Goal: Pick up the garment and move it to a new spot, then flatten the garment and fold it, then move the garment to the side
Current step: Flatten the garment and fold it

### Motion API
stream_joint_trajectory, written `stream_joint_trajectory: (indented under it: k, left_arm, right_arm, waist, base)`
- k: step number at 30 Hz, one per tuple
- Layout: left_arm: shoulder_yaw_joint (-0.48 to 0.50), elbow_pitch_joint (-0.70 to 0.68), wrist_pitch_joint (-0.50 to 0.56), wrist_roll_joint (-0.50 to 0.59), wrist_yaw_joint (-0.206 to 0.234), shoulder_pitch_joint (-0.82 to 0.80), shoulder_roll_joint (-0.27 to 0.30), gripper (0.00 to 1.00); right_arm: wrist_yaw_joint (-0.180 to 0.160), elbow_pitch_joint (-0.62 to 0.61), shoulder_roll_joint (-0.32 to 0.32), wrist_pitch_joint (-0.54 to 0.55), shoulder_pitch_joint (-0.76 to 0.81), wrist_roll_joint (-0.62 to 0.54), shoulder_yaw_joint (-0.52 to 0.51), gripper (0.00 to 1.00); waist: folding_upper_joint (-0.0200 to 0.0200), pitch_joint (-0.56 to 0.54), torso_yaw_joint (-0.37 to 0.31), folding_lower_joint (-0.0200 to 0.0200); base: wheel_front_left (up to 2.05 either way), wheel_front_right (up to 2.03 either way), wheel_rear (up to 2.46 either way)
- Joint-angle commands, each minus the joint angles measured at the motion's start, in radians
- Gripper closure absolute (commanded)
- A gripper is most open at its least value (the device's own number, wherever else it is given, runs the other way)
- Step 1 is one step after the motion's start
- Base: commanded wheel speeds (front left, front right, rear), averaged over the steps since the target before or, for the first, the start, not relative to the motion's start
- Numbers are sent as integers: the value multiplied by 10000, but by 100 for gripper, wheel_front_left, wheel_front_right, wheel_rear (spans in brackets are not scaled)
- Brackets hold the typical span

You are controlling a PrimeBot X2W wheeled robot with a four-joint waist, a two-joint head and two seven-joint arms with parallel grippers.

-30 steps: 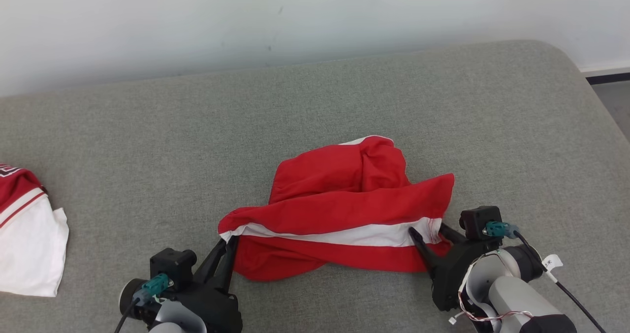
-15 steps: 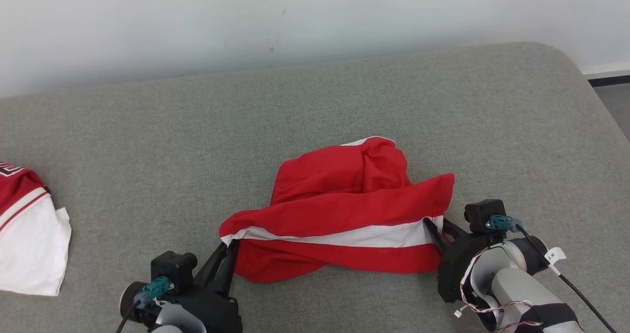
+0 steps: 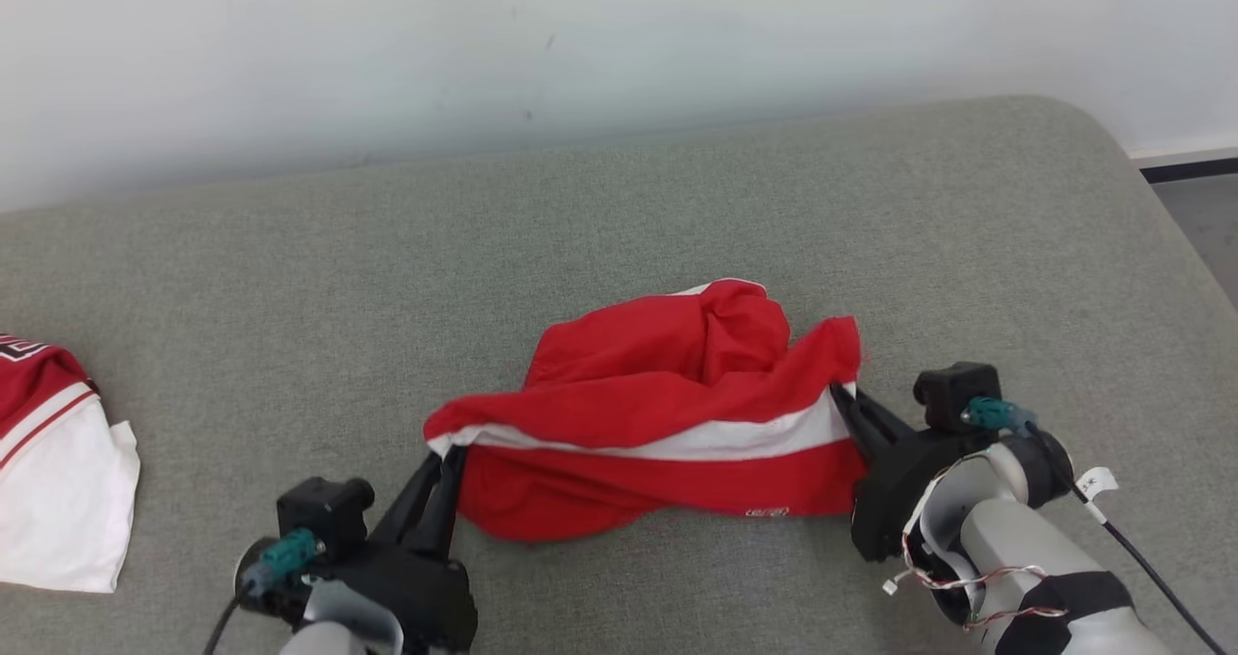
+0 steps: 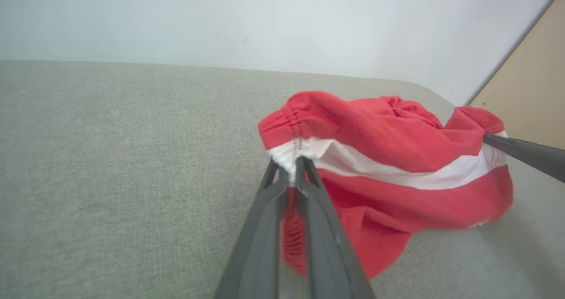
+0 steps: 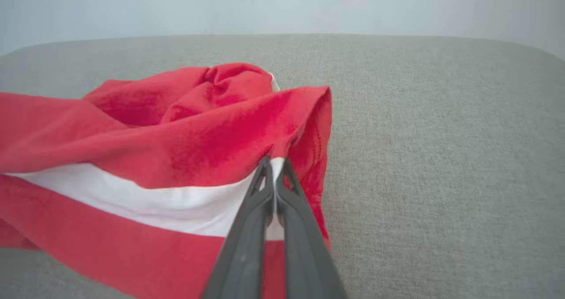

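Note:
The garment (image 3: pixel 658 413) is red with a white stripe and sits crumpled in the middle of the grey cushion (image 3: pixel 619 229). My left gripper (image 3: pixel 447 458) is shut on its left end at the stripe, seen close up where the fingers pinch the white edge of the garment (image 4: pixel 375 157) in the left gripper (image 4: pixel 289 164). My right gripper (image 3: pixel 840 394) is shut on the garment's right end, its tips meeting at the stripe of the garment (image 5: pixel 132 157) in the right gripper (image 5: pixel 273 163). The cloth between both grips hangs raised off the cushion.
A second red and white garment (image 3: pixel 48 481) lies at the cushion's left edge. A pale wall (image 3: pixel 580 36) stands behind the cushion. Floor (image 3: pixel 1209 220) shows past the rounded right corner. Bare cushion spreads behind and to either side.
My right gripper closed on the garment's right end and moved up and inward. The right corner of the cloth bunched and lifted. The left gripper kept its grip.

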Motion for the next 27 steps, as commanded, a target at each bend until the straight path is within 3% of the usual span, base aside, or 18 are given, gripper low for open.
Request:
stream_joint_trajectory:
  k: [1, 12, 20, 27]
  left_arm:
    - [63, -147, -9, -88, 18, -153, -26, 100]
    - [-137, -1741, 173, -2147, 17, -1091, -15, 100]
    - [-668, -2916, 1709, -4833, 17, -3308, 1103, 100]
    - [-397, -2857, 2975, -6122, 49, -5238, 1528, 100]
  right_arm:
    - [9, -135, -100, -104, -105, 138, 18, 100]
    - [11, -2782, -837, -145, -323, 1738, -550, 100]
    - [11, -5485, -1593, 870, -1674, 2564, -1059, 100]
    - [11, -5963, -1682, 1982, -3620, 2882, -1221, 100]
  waist:
    - [-1, -56, -4, 0]
    - [-1, -408, -73, 0]
    - [-1, -193, -368, 0]
    - [-1, 624, -573, 0]
  base:
    - [0, 0, 0]
    - [0, 0, 0]
    - [0, 0, 0]
    - [0, 0, 0]
